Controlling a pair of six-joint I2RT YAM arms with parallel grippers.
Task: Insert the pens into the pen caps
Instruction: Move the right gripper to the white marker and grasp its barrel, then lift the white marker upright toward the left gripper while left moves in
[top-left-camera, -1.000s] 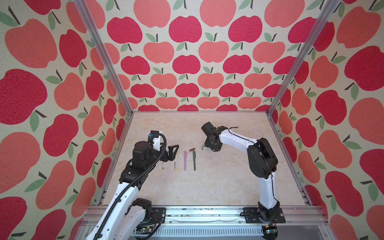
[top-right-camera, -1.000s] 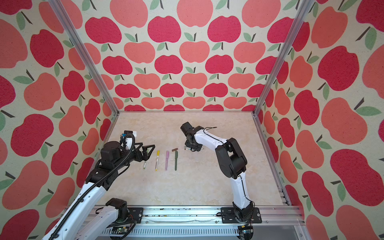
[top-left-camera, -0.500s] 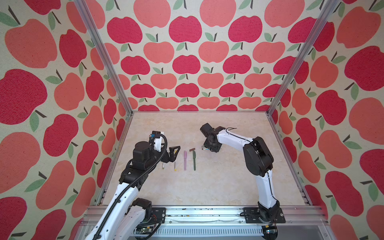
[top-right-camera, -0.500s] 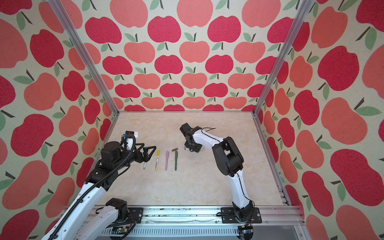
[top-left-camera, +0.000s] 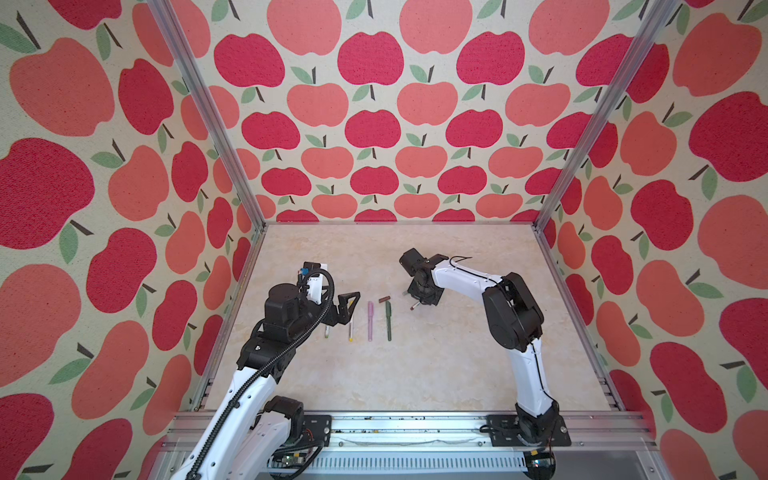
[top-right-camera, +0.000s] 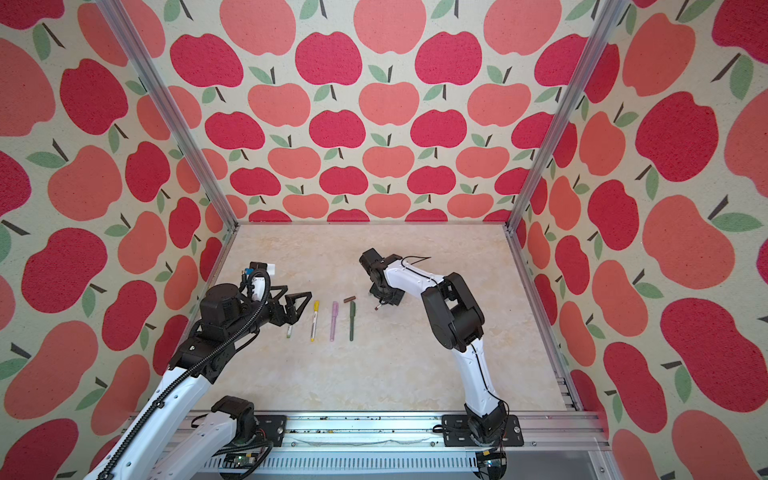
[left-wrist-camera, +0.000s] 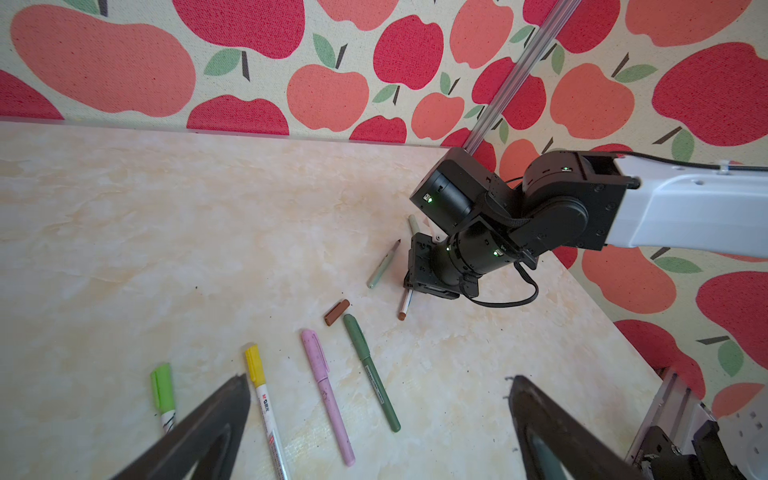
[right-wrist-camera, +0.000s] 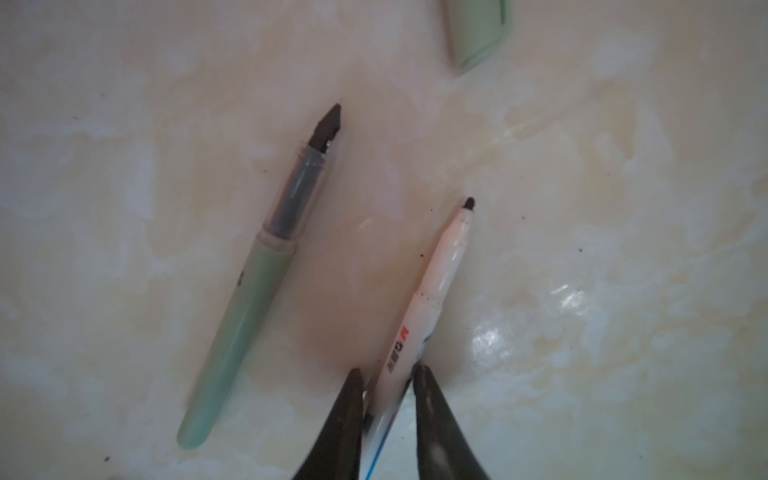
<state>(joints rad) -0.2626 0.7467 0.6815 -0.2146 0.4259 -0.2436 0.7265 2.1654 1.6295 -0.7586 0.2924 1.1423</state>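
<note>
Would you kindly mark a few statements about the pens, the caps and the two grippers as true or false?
1. The right gripper is closed on the white pen. True.
2. The left gripper holds a pen. False: it is open and empty.
3. The brown cap lies loose, on no pen. True.
4. The sage pen is capped. False: its dark tip is bare.

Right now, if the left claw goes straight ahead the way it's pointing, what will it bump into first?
Probably the dark green pen: it lies straight ahead of the open left claw. Depth is unclear, so the pink pen beside it could come first.
</note>
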